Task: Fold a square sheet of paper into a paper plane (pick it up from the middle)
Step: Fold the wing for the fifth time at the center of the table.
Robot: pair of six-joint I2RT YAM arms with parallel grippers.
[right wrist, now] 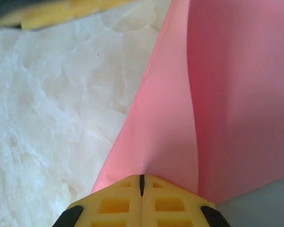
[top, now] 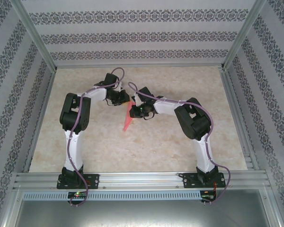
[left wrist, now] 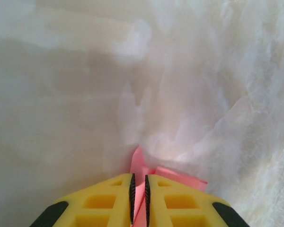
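Count by kind, 8 kinds in all.
1 salmon-pink folded paper dart [top: 128,118], slim and pointed; 2 white-and-black jointed robot arms, namely the left arm [top: 72,144] and the right arm [top: 201,151]; 2 grippers, 1 per arm, namely the left gripper [left wrist: 138,178] and the right gripper [right wrist: 142,178]; 4 yellow moulded plastic fingers [left wrist: 102,201] with black pads, 2 to each gripper; 2 purple cables [top: 78,120], 1 running along each arm; 2 black bolted base plates [top: 75,181], 1 under each arm; 1 pale marble-patterned tabletop [top: 146,151]; 3 wallpapered panels [top: 142,35] with dark floral bands, 1 at the back and 1 on either side.
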